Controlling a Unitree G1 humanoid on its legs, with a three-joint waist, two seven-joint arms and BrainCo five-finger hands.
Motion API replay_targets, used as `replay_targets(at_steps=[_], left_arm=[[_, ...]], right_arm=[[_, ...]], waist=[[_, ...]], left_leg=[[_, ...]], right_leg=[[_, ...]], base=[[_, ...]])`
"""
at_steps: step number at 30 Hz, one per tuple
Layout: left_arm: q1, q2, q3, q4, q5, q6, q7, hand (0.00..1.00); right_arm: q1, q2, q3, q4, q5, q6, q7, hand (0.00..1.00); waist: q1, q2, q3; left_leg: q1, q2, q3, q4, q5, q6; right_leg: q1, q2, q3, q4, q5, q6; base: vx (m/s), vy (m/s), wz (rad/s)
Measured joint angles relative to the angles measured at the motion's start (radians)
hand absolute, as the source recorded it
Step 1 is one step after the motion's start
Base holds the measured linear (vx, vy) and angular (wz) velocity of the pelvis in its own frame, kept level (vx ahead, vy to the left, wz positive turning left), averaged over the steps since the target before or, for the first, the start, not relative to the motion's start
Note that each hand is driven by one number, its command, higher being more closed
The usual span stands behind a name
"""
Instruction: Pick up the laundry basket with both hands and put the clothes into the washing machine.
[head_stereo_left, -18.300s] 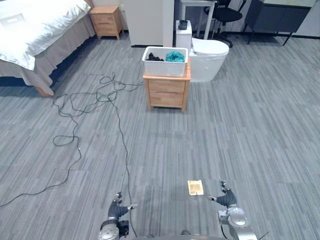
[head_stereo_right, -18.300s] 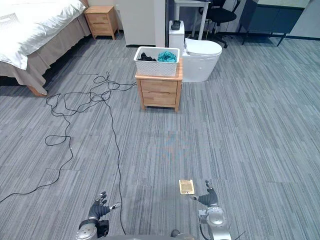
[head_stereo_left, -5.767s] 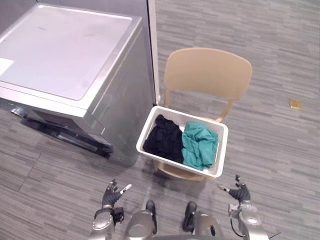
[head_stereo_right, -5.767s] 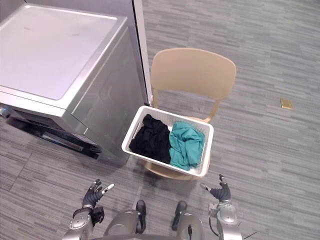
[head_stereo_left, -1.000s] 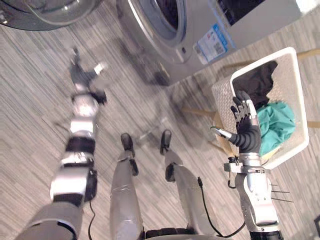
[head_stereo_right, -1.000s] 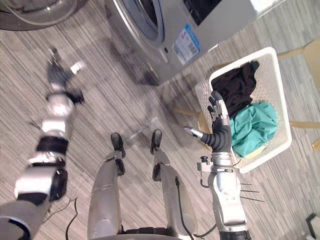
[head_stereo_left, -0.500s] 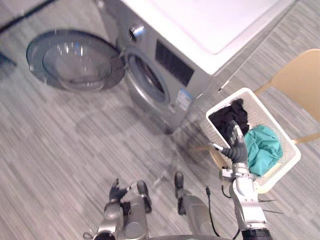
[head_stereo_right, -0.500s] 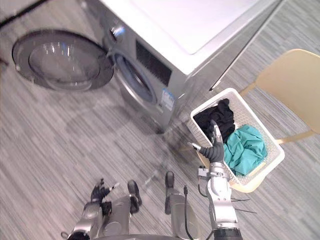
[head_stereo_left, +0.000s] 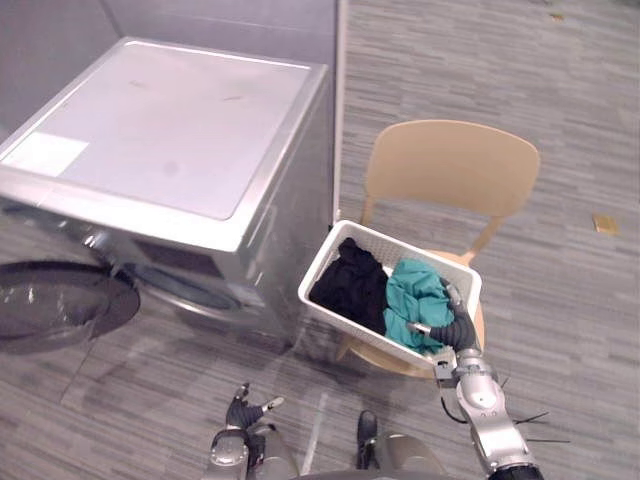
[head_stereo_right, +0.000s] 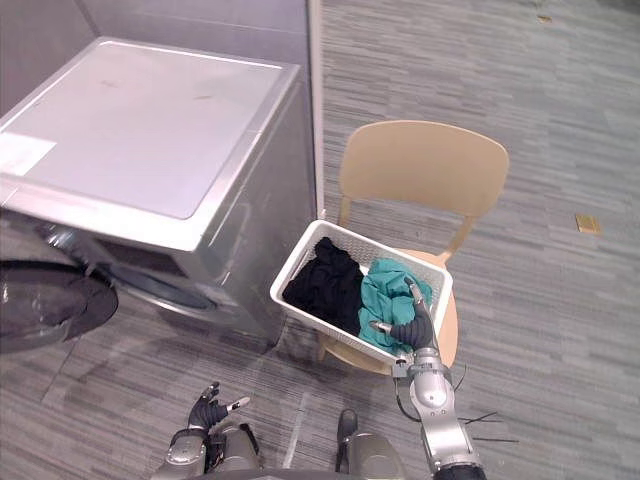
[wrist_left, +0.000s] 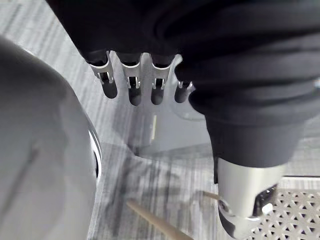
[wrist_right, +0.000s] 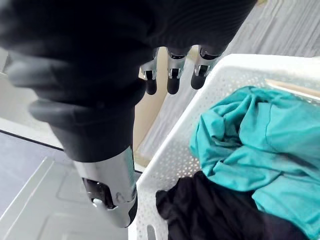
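Head views: the right hand (head_stereo_left: 458, 330) is at the near right corner of the laundry basket (head_stereo_left: 352, 330), fingers straight and apart, grasping nothing; contact with the rim cannot be told. The left hand (head_stereo_left: 243, 408) hangs well in front of the basket, fingers spread, empty. The basket sits on a beige chair (head_stereo_left: 450, 165) and contains a black garment (head_stereo_left: 350, 285) and a teal garment (head_stereo_left: 410, 300). Left of the basket stands the washing machine (head_stereo_left: 170, 130) with its door (head_stereo_left: 55, 305) open; the white label (head_stereo_left: 42, 154) on its top is unreadable. The floor (head_stereo_left: 560, 130) is grey and striped. Left wrist view: fingers (wrist_left: 132, 85) straight. Right wrist view: fingers (wrist_right: 172, 75) straight above the basket rim.
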Motion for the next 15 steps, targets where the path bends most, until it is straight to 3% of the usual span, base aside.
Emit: replay_targets(at_steps=[1,2,3,6,10,15], left_arm=[[-0.004,-0.002,-0.012,0.000,0.010,0.002,-0.001,0.00],[-0.002,-0.007,-0.046,-0.001,0.022,0.001,-0.002,0.00],[-0.013,-0.006,-0.061,0.005,0.034,0.000,-0.006,0.00],[-0.033,0.004,-0.079,0.008,0.050,0.000,-0.021,0.00],[-0.031,0.027,-0.078,0.009,0.050,0.001,-0.020,0.00],[-0.070,0.060,-0.059,0.006,0.044,-0.005,-0.015,0.00]], right_arm=[[-0.006,-0.008,-0.003,0.014,-0.014,0.004,-0.008,0.00],[-0.011,-0.026,-0.003,0.019,-0.047,0.017,-0.013,0.00],[-0.024,-0.033,-0.002,0.034,-0.075,0.020,-0.012,0.00],[-0.036,-0.032,-0.003,0.064,-0.126,0.025,-0.012,0.00],[-0.162,-0.032,0.023,0.193,-0.163,0.036,-0.011,0.00],[-0.387,-0.062,0.080,0.362,-0.181,0.061,-0.013,0.00]], waist=[[0.001,0.007,-0.004],[0.009,0.034,-0.012],[0.012,0.048,-0.010],[0.008,0.003,-0.010],[0.020,0.001,-0.006],[0.045,0.020,0.090]], left_leg=[[0.017,-0.031,-0.024,-0.108,0.016,-0.019],[0.032,-0.051,-0.052,-0.276,0.122,-0.053],[0.032,-0.053,-0.039,-0.283,0.119,-0.016],[0.050,-0.124,-0.042,-0.332,0.125,-0.004],[0.050,-0.159,-0.030,-0.341,0.126,0.002],[-0.001,-0.162,-0.040,-0.345,0.142,0.025]], right_leg=[[0.005,-0.002,-0.004,0.000,0.002,0.008],[0.012,0.009,-0.004,0.000,-0.010,0.036],[0.026,0.007,-0.004,-0.001,-0.033,0.068],[0.025,-0.065,-0.020,0.004,-0.046,0.104],[0.023,-0.096,-0.022,-0.003,-0.031,0.134],[-0.030,-0.101,-0.031,0.008,-0.016,0.147]], base=[[0.20,0.156,-0.45],[0.21,0.183,-0.50],[0.26,0.231,-0.31],[0.20,0.172,0.24],[0.11,0.104,0.09],[-0.03,0.033,0.02]])
